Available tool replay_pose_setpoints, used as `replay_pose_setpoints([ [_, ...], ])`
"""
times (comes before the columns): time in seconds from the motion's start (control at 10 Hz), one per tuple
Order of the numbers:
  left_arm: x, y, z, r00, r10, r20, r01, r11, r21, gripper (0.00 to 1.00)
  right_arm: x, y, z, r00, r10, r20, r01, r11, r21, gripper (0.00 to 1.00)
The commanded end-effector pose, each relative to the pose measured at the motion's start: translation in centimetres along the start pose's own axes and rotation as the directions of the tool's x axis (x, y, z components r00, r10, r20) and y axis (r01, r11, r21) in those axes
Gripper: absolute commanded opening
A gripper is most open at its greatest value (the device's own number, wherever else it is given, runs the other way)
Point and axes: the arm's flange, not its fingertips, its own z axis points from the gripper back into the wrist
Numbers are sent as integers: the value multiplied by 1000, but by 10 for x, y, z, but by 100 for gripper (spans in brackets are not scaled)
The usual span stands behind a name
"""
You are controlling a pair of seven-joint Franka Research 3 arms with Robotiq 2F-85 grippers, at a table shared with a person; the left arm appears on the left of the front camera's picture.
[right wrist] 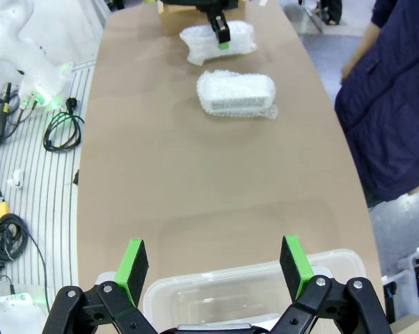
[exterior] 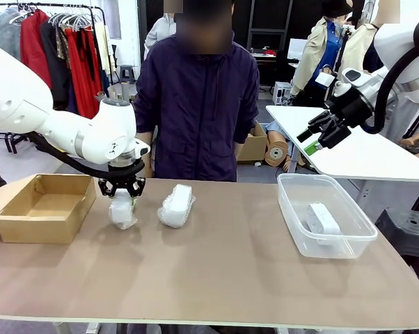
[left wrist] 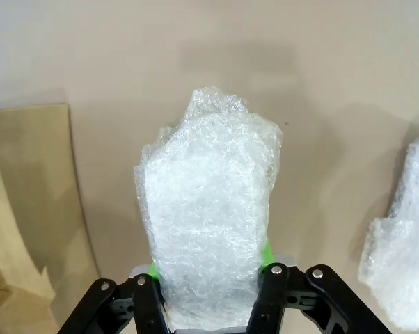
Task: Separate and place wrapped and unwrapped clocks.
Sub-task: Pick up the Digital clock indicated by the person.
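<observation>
Closely, green pads [left wrist: 268,252] of left tool [left wrist: 209,266] clamp the wrapped clock [left wrist: 209,202]

Left arm [exterior: 91,139] and right arm [exterior: 404,42]: white, smooth rounded shells. A black cable [exterior: 70,165] runs under the left arm; a thick black hose [exterior: 392,73] loops over the right. Left gripper [left wrist: 209,268] and right gripper [right wrist: 215,268]: black linkages, silver screws [right wrist: 316,282], green pads [right wrist: 133,268]. Person [exterior: 195,104]: dark navy zip jacket, long sleeves.
</observation>
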Motion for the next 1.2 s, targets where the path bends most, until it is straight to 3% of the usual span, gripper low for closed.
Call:
replay_pose_setpoints([
  [0.0, -4, 18, 31, 1000, -4, -5, 4, 1000, -6, 0, 4, -1, 1, 1000, -11, 1, 11, 1000, -6, 100],
  [0.2, -7, 33, 70, 999, -40, 9, 40, 999, -6, 0, 4, -1, 1, 1000, -11, 1, 11, 1000, -6, 100],
  [0.3, -9, 41, 92, 991, -134, 24, 136, 987, -89, 0, 4, -1, 1, 1000, -11, 1, 11, 1000, -6, 100],
  [0.5, -9, 60, 139, 973, -206, 104, 216, 970, -107, 0, 4, -1, 1, 1000, -11, 1, 11, 1000, -6, 100],
  [1.1, -23, 66, 244, 949, -225, 222, 254, 961, -108, 0, 4, -1, 1, 1000, -11, 1, 11, 1000, -6, 100],
])
